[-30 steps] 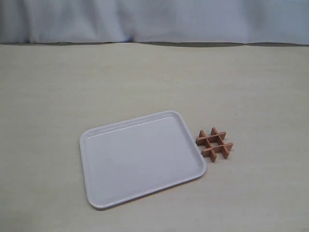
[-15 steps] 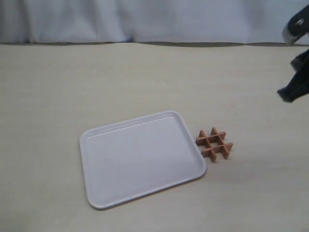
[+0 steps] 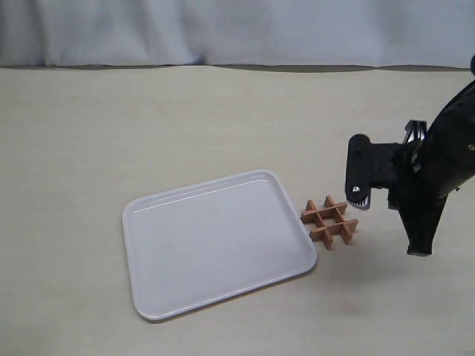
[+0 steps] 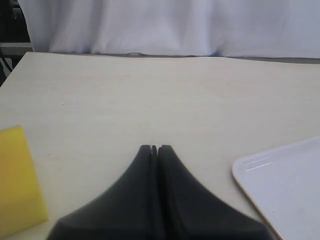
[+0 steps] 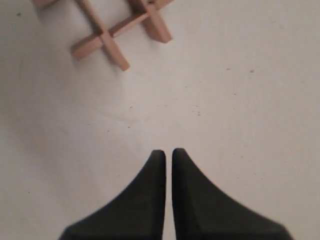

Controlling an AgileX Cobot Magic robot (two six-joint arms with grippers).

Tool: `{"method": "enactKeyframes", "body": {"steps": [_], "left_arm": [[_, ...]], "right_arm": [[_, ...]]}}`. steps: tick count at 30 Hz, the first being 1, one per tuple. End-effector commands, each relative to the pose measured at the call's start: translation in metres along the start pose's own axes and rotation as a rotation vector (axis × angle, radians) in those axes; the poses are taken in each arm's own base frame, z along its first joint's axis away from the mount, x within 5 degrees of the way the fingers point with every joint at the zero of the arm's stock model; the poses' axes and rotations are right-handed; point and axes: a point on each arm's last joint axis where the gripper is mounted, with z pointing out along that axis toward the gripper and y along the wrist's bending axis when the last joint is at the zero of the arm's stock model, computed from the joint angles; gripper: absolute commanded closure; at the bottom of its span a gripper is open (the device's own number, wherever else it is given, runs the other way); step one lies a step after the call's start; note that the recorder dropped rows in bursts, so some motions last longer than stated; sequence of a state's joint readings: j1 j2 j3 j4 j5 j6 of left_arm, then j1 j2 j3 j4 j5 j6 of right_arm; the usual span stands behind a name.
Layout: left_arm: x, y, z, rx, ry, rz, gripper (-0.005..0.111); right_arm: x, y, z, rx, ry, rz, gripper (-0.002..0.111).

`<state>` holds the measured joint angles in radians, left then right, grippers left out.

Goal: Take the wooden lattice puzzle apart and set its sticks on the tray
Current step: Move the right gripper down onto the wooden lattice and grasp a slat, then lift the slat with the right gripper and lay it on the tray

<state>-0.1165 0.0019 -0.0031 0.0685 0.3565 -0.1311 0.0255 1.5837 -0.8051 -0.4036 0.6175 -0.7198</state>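
The wooden lattice puzzle (image 3: 329,221) lies assembled on the table, its four sticks interlocked, just off the right edge of the white tray (image 3: 219,241). Nothing lies on the tray. My right gripper (image 3: 419,251) points down at the table to the right of the puzzle, apart from it. In the right wrist view the fingers of the right gripper (image 5: 168,151) are shut to a thin slit with nothing between them, and part of the puzzle (image 5: 106,37) lies ahead. My left gripper (image 4: 154,147) is shut and empty, with a tray corner (image 4: 290,185) beside it. The exterior view does not show the left gripper.
A yellow block (image 4: 15,180) sits on the table near the left gripper. A white curtain (image 3: 237,30) hangs along the table's far edge. The black right arm (image 3: 438,156) stands over the table's right side.
The right arm came in from the upper right and dropped down beside the puzzle. The puzzle and tray have not moved.
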Motion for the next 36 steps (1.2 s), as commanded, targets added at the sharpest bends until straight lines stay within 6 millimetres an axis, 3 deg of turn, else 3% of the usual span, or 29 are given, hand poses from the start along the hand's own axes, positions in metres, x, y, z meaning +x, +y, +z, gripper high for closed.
{"method": "enactKeyframes", "body": {"steps": [1,5,11,14,30,33,36], "left_arm": [[0.000,0.000,0.000,0.001,-0.008,-0.004,0.107],[0.000,0.000,0.000,0.001,-0.008,-0.004,0.107],[0.000,0.000,0.000,0.001,-0.008,-0.004,0.107],[0.000,0.000,0.000,0.000,-0.011,0.000,0.107],[0.000,0.000,0.000,0.000,-0.009,0.000,0.107],[0.000,0.000,0.000,0.000,-0.009,0.000,0.107],[0.000,0.000,0.000,0.000,-0.009,0.000,0.107]], "right_arm": [[-0.006,0.007,0.018,-0.067,-0.007,-0.093,0.104],[-0.012,0.009,0.031,-0.095,-0.043,-0.125,0.102],[-0.016,0.011,0.042,-0.105,-0.059,-0.178,0.085],[-0.020,0.011,0.045,-0.093,-0.074,-0.184,0.082],[-0.027,0.010,0.054,-0.065,-0.123,-0.189,0.083],[-0.026,0.012,0.056,-0.083,-0.109,-0.202,0.097],[-0.026,0.012,0.056,-0.085,-0.108,-0.209,0.104]]}}
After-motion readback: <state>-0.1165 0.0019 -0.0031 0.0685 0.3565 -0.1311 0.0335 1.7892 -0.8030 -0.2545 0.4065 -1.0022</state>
